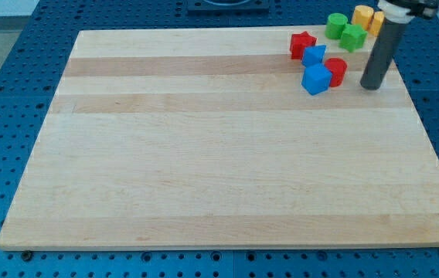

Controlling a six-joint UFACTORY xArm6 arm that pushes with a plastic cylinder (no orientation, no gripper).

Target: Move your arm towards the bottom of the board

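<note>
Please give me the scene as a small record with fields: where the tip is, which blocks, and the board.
tip: my tip rests on the board, at the right of the red block
cluster: red star, two blue blocks, two green blocks, yellow blocks
cluster place: the view's top right
board: wooden board

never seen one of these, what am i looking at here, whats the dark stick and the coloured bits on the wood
This is one camera picture of a wooden board lying on a blue perforated table. The dark stick is a rod on a robot arm; it grips nothing and only pushes things. My tip rests on the board near the view's top right, just right of the blocks and apart from them. The blocks sit clustered there: a red star, a blue triangle, a blue cube, a red cylinder touching the cube, two green blocks and two yellow blocks. Nothing is held.
</note>
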